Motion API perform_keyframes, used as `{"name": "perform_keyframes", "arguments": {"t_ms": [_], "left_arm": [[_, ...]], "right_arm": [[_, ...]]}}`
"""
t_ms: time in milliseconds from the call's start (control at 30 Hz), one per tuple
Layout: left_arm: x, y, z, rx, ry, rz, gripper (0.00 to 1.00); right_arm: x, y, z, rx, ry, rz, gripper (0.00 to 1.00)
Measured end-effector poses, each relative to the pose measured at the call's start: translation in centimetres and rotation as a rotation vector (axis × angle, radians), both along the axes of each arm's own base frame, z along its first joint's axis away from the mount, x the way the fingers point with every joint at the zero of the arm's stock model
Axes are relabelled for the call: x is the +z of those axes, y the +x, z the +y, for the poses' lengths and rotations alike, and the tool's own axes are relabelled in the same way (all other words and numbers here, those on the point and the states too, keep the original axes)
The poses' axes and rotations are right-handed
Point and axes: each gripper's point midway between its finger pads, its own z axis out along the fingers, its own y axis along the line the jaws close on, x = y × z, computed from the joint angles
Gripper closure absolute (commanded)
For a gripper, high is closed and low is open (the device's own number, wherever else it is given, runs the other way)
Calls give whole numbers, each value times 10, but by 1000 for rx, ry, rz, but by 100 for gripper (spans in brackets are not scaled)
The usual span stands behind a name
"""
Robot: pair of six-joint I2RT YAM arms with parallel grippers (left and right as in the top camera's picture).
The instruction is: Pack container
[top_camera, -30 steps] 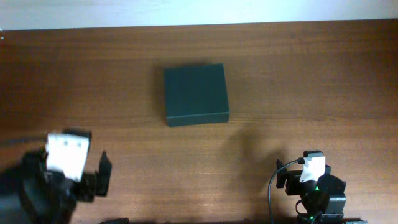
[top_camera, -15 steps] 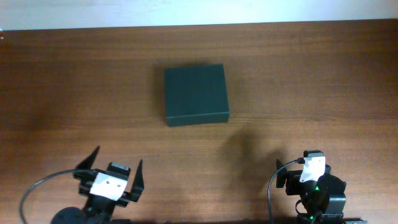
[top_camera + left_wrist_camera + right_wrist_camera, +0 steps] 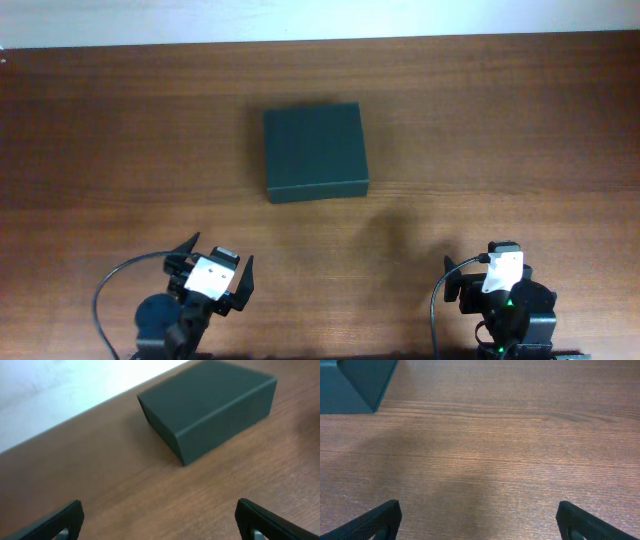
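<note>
Dark-green container [image 3: 316, 152]: lid shut, mid table [image 3: 520, 120], well ahead of both arms; you can't see inside.
Left gripper [image 3: 159, 510]: fingers wide, empty; tips in view.
Right gripper [image 3: 479, 510]: wide, empty; its cam shows only a container corner.

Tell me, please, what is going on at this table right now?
Two robot arms are set up to pack the container, a dark green box that sits closed in the middle of the wooden table. Nothing is being handled yet. The left gripper and the right gripper are both at the near edge, open and empty, well short of the box. Packing has not visibly begun.
</note>
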Motion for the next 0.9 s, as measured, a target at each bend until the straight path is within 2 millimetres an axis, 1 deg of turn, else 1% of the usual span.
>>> {"name": "perform_keyframes", "arguments": {"t_ms": [133,167,267,467,733,900], "left_arm": [[-32,3,-1,-2,3,51,1],[-34,3,0,0,4,55,1],[-29,6,3,19,10,30,1],[-29,7,9,63,-3,32,1],[-19,11,42,306,-178,10,1],[-19,11,49,379,-255,17,1]], "right_arm": [[0,0,0,0,0,0,1],[0,0,0,0,0,0,1],[0,0,0,0,0,0,1],[0,0,0,0,0,0,1],[0,0,0,0,0,0,1],[0,0,0,0,0,0,1]]}}
